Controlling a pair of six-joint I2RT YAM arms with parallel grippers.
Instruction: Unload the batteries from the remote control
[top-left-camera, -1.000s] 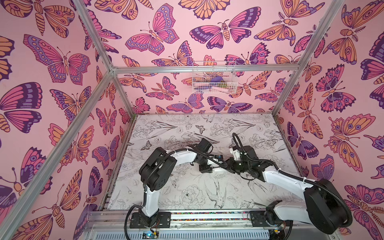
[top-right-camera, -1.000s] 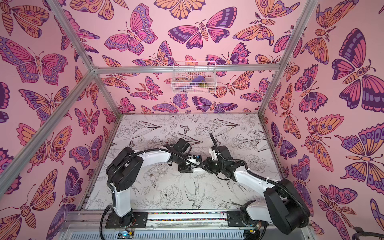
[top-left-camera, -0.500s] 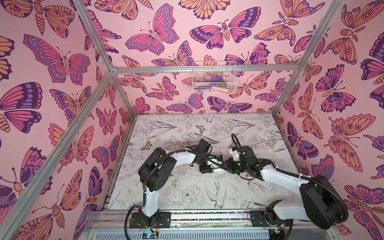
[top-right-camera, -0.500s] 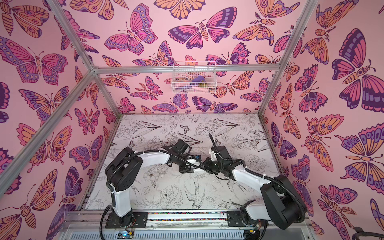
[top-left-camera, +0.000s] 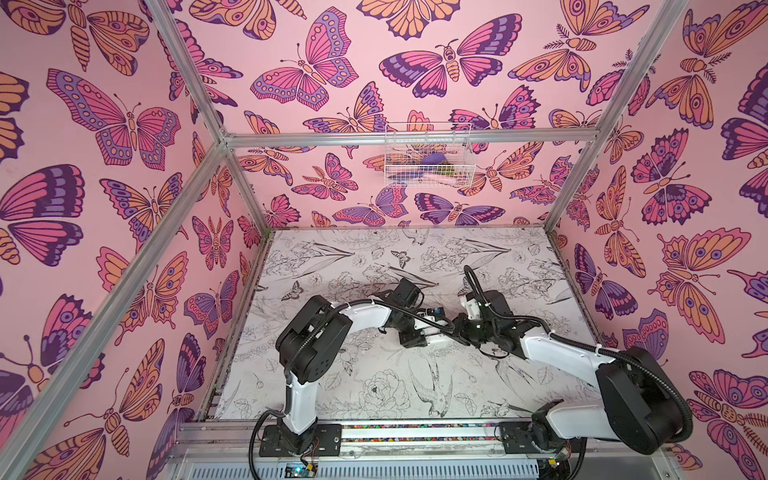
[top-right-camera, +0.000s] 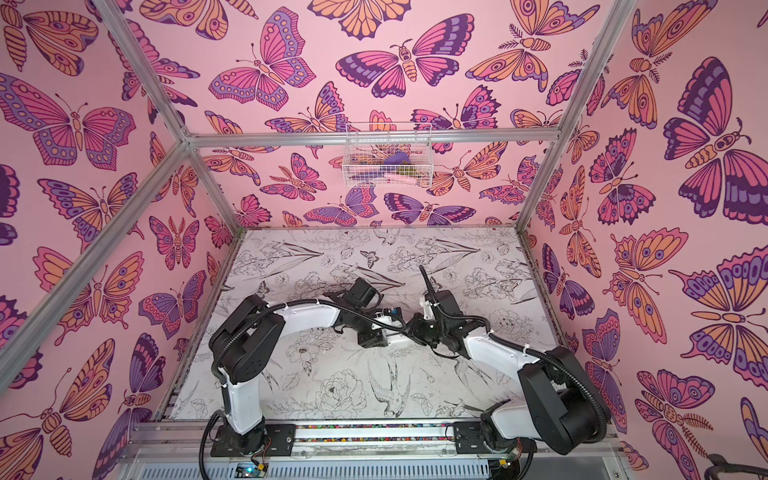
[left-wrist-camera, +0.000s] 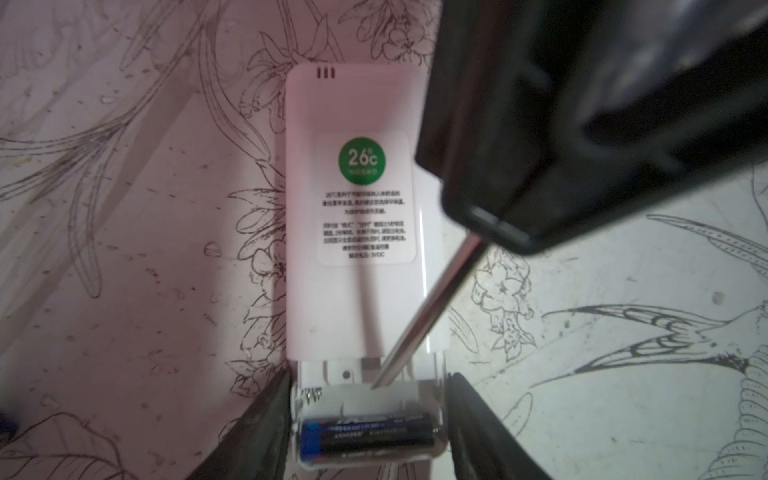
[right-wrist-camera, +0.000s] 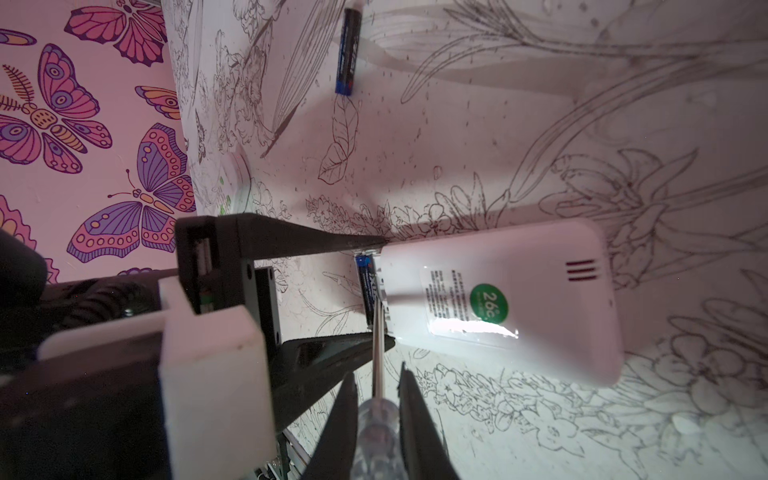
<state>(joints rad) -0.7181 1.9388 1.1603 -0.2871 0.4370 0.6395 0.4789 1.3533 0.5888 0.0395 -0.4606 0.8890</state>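
A white remote control (left-wrist-camera: 353, 299) lies back up on the table, with a green round sticker and its battery bay open. One black battery with a blue end (left-wrist-camera: 365, 432) sits in the bay; the slot beside it is bare. My left gripper (left-wrist-camera: 369, 386) is shut on the remote's sides at the bay end. My right gripper (right-wrist-camera: 377, 370) is shut on a clear-handled metal tool (right-wrist-camera: 376, 419), whose tip (left-wrist-camera: 376, 384) rests in the bare slot. A second black battery (right-wrist-camera: 347, 52) lies loose on the table. In both top views the two grippers meet mid-table over the remote (top-left-camera: 437, 338) (top-right-camera: 397, 337).
A small white object with green spots (right-wrist-camera: 235, 183) lies near the left wall. A wire basket (top-left-camera: 428, 160) hangs on the back wall. The pink butterfly walls close in the table (top-left-camera: 374, 386) on three sides.
The right arm has shifted a little to the left, toward the remote. The left arm stays in about the same place.
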